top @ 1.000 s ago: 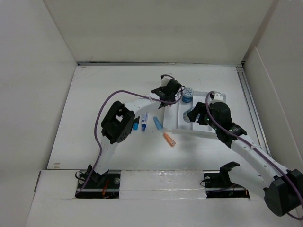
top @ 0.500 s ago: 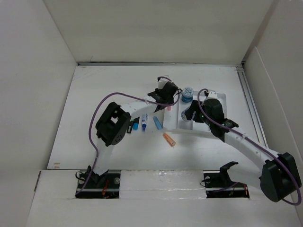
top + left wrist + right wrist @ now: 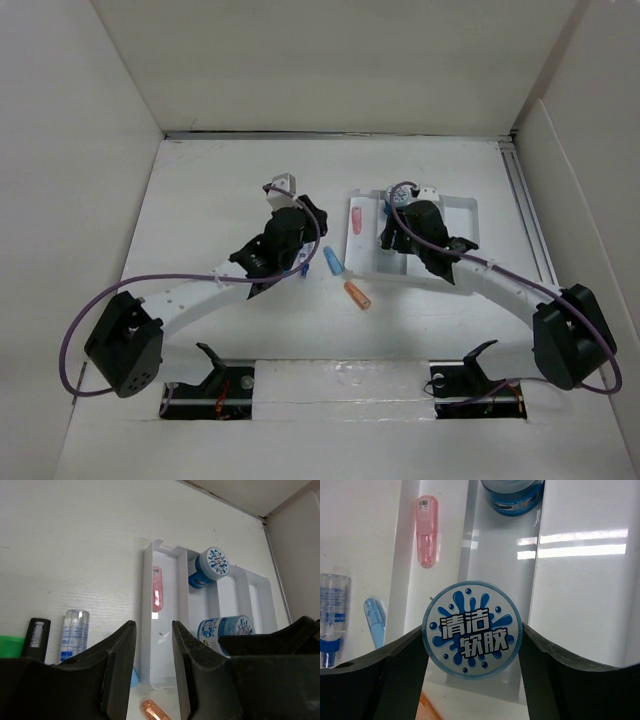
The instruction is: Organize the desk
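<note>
The desk (image 3: 200,200) is a white tabletop. A white compartmented tray (image 3: 462,215) lies on it right of middle. My right gripper (image 3: 397,236) is shut on a round blue jar (image 3: 472,630) with a splash label, over the tray's second compartment (image 3: 540,580). The jar also shows in the left wrist view (image 3: 225,630). A second blue jar (image 3: 210,566) stands at that compartment's far end (image 3: 512,495). A pink pen (image 3: 357,218) lies in the left compartment. My left gripper (image 3: 305,232) is open and empty, left of the tray (image 3: 147,605), above the table.
An orange tube (image 3: 357,294) lies in front of the tray's left end, and a blue pen just left of that end. A clear bottle with a blue label (image 3: 74,632) and a black marker (image 3: 37,637) lie left of them. Tall white panels bound the desk.
My left arm has drawn back from the tray to the left and nearer. The pink pen now shows in the left compartment. My right gripper has moved left along the tray with the jar.
</note>
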